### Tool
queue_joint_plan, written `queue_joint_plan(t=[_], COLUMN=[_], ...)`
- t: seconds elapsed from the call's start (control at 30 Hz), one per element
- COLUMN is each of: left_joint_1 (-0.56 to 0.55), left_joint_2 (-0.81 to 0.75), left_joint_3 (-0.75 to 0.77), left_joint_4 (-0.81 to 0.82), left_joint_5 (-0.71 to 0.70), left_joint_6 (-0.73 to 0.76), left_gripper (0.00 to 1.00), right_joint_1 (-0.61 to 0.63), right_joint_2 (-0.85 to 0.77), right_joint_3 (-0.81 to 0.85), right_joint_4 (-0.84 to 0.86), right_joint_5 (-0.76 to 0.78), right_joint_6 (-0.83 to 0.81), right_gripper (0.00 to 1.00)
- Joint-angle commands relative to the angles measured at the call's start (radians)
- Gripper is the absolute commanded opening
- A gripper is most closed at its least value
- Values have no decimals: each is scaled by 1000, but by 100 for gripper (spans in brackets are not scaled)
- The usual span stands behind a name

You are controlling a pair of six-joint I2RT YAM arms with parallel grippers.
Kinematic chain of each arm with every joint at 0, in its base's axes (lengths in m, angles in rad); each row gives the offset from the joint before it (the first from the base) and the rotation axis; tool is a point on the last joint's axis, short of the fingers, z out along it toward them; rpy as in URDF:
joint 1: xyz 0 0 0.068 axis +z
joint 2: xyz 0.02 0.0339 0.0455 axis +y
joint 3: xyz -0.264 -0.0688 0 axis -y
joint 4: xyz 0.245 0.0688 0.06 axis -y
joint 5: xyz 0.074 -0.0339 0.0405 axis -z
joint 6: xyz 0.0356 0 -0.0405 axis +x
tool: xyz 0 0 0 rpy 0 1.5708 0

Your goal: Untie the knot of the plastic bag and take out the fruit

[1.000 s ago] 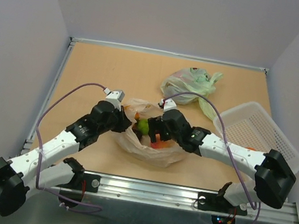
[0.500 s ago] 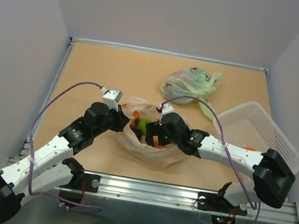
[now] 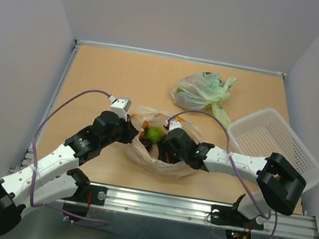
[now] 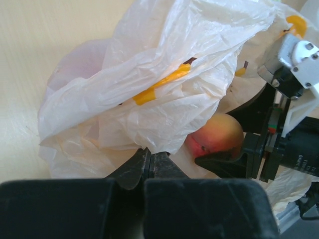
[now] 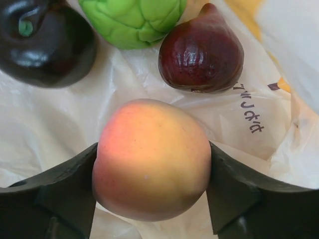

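The whitish plastic bag [image 3: 167, 165] lies open at the table's front middle; no knot shows. My left gripper [image 3: 133, 132] is shut on a fold of the bag's left rim [image 4: 149, 124], its fingertips [image 4: 148, 162] pinched together. My right gripper [image 3: 164, 148] is inside the bag's mouth, its fingers pressed on both sides of a peach [image 5: 152, 159], which also shows in the left wrist view [image 4: 219, 137]. Beyond the peach in the bag lie a dark red fig [image 5: 202, 50], a green fruit [image 5: 132, 20] [image 3: 154, 133] and a black-purple fruit [image 5: 45, 40].
A tied pale green bag [image 3: 201, 90] lies behind the whitish bag. A white mesh basket [image 3: 275, 142] stands at the right edge. A metal rail [image 3: 194, 206] runs along the table's near edge.
My right gripper has moved down, deeper into the bag. The left gripper still holds the rim and has shifted slightly. The green fruit now shows more plainly.
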Motion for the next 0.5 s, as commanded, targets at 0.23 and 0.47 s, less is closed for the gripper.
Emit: queue_joint_plan(t=[0.23, 0.47], left_joint_1=[-2, 11], left_joint_2=[31, 136], left_joint_3=[60, 139], left_joint_4=[2, 38], left_joint_5=[-252, -392], left_joint_6=[38, 117], left_gripper=[0, 0], right_joint_1=[7, 7], right_joint_2=[-206, -292], right_joint_3=[137, 259], right_joint_4=[22, 42], right_joint_5=[43, 100], right_joint_6=[-93, -180], right_gripper=[1, 1])
